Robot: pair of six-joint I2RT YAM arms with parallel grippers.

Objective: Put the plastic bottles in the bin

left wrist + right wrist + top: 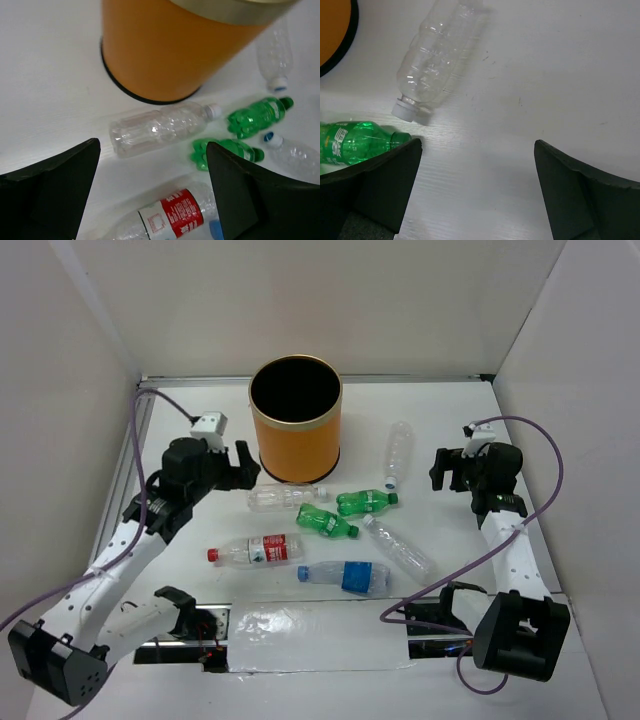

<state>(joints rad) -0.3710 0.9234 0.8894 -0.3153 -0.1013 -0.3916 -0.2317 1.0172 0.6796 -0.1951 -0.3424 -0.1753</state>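
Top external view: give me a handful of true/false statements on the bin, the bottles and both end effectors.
1. The bin stands upright. True.
2. The left end effector grips the clear bottle beside the bin. False: it is open and holds nothing; that bottle lies on the table.
3. The red-labelled bottle lies on its side. True.
4. The blue-labelled bottle is inside the bin. False: it lies on the table, near the arm bases.
5. The right end effector is open and grips nothing. True.
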